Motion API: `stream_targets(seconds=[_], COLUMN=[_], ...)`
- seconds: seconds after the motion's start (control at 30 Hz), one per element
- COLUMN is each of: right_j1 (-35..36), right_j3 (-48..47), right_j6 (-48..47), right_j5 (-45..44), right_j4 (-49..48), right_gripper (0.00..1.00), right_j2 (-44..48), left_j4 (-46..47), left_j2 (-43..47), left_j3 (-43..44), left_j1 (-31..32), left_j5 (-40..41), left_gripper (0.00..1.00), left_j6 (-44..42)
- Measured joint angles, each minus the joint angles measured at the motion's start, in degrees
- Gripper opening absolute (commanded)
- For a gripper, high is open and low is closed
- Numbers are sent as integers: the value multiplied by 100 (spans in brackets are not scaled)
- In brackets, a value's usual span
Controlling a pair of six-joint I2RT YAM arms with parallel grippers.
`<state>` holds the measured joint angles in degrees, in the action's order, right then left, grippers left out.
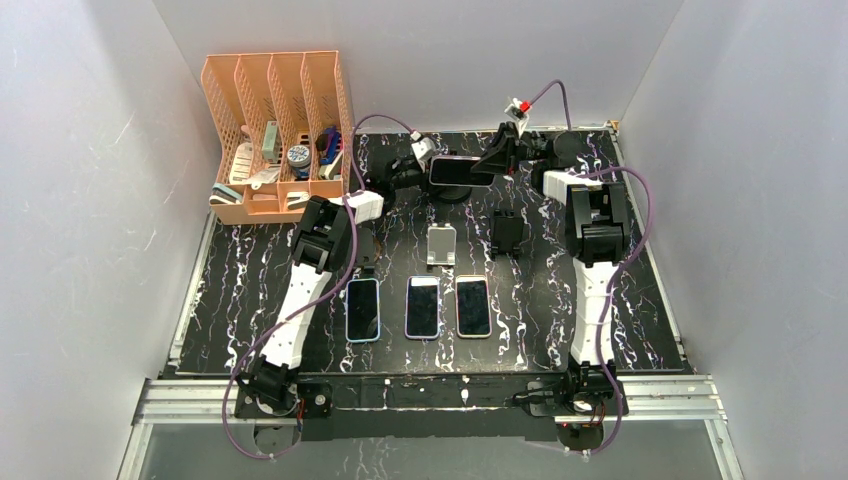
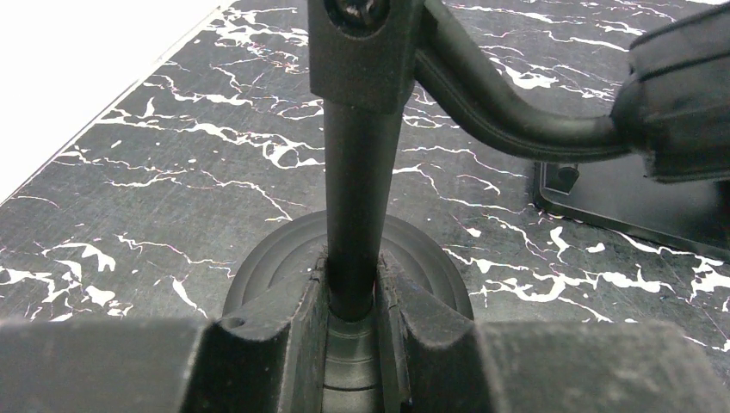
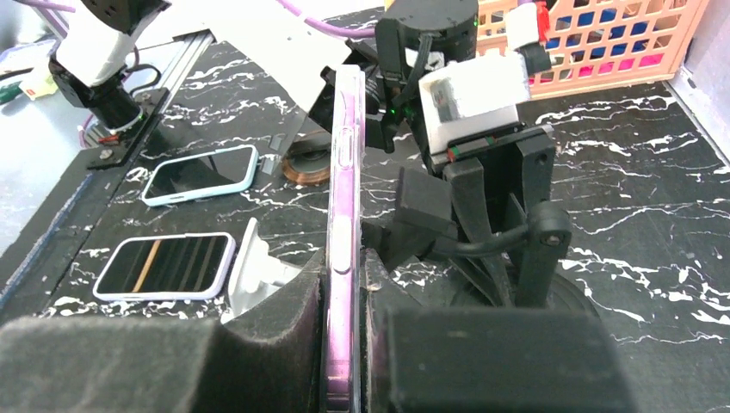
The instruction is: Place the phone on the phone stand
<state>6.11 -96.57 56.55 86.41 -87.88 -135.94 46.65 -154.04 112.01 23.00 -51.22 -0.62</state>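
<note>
A phone in a purple case [image 1: 460,170] is held on edge at the back of the table, beside the head of a black phone stand [image 1: 448,193]. My right gripper [image 1: 492,163] is shut on the phone; in the right wrist view the phone's purple edge [image 3: 344,215] stands between the pads, with the stand's arm and clamp [image 3: 516,224] just to its right. My left gripper [image 1: 428,182] is shut on the stand's upright pole [image 2: 357,198], just above its round base [image 2: 275,258].
Three more phones [image 1: 363,309] [image 1: 423,306] [image 1: 473,306] lie flat in a row at the table's front. A white stand [image 1: 441,246] and a small black stand [image 1: 508,232] sit mid-table. An orange organizer [image 1: 280,135] stands at back left.
</note>
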Motion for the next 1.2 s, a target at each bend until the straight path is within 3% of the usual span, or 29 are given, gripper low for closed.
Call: stream_targets(seconds=[0.27,0.63,0.73,0.87,1.2], right_j1=[39,-127,-109,70,586], right_j3=[306,741,918,802,-162], right_j6=[184,831,214,-1130,-4750], right_j5=[-691,-3606,-4096,-4444,-3707], right_j4=[87,87,824,2643,6492], right_gripper=[1,1,1,1,1], right_j2=[765,1440,1576,1974,2490], left_j4=[46,122,160,170,138], left_j2=[0,0,0,0,0], left_j3=[-22,-70,-92,-94,-90], left_j1=[0,0,0,0,0], left_j5=[46,72,85,85,79], left_gripper=[0,0,0,0,0], left_j6=[17,20,20,20,2])
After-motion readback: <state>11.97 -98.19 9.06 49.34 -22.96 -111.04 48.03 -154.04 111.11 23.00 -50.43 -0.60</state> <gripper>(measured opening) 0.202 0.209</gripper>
